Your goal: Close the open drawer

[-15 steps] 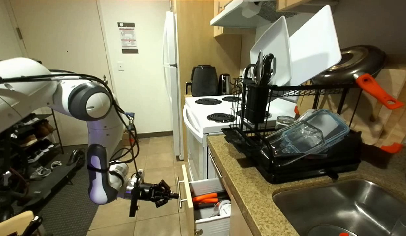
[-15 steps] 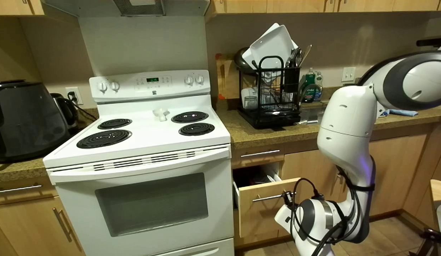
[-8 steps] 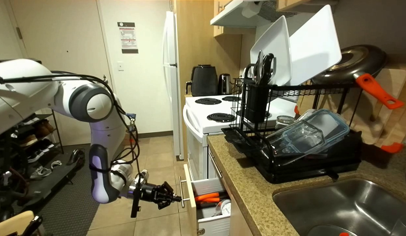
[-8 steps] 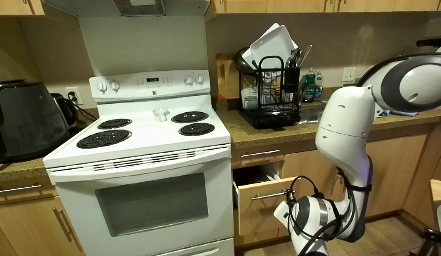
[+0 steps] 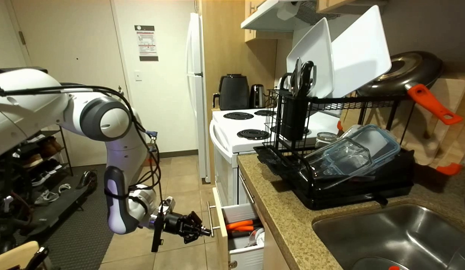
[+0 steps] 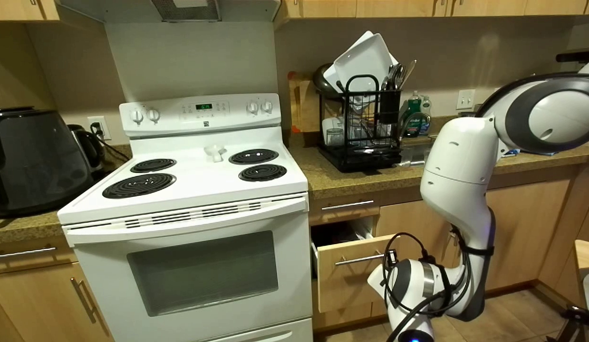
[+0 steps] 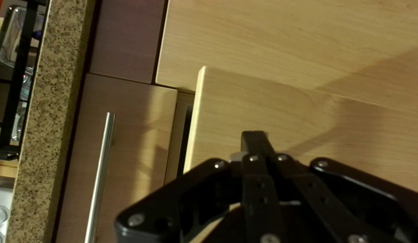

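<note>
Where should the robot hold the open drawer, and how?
Probably by the middle of its bar handle, coming straight at the drawer's front. The bar stands out from it, leaving a gap to close around. It runs sideways, so pinching from above and below should work. The hand looks shut, so open it first.

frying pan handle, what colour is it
Orange-red; the pan handle shows best in an exterior view.
</note>
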